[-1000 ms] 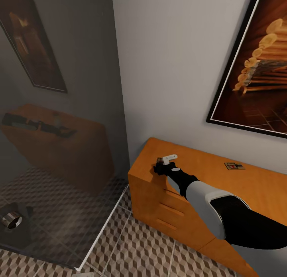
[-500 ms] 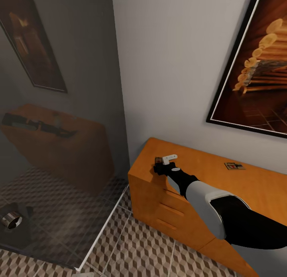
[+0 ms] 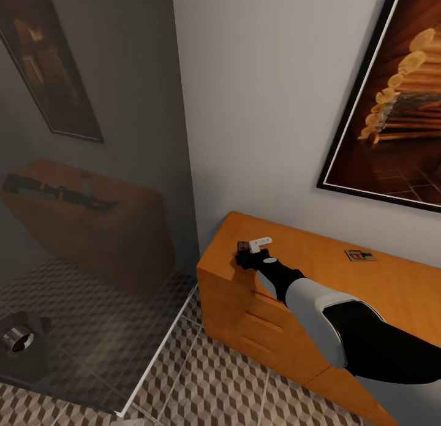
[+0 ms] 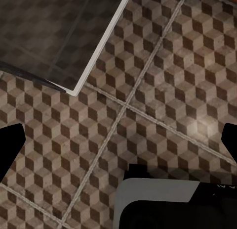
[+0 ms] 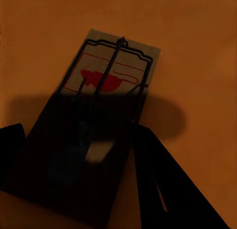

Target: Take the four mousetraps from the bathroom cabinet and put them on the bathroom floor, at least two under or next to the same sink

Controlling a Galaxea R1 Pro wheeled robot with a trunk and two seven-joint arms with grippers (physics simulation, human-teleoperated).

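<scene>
My right gripper (image 3: 244, 255) reaches over the left end of the orange-brown cabinet (image 3: 318, 279). In the right wrist view a mousetrap (image 5: 111, 73) with a red mark lies flat on the cabinet top (image 5: 197, 51). The right gripper (image 5: 79, 135) straddles it, one finger (image 5: 158, 179) pressed to its long side, the other finger (image 5: 10, 150) close beside it. Another mousetrap (image 3: 359, 255) lies further right on the top. My left gripper (image 4: 118, 140) hangs open over the bathroom floor (image 4: 148, 90). The bathroom sink is out of view.
A dark glass shower panel (image 3: 92, 199) stands left of the cabinet, with a round drain (image 3: 17, 338) behind it. A framed picture (image 3: 398, 107) hangs on the wall above. Cube-patterned floor tiles (image 3: 233, 383) run along the cabinet's drawer fronts (image 3: 257, 322).
</scene>
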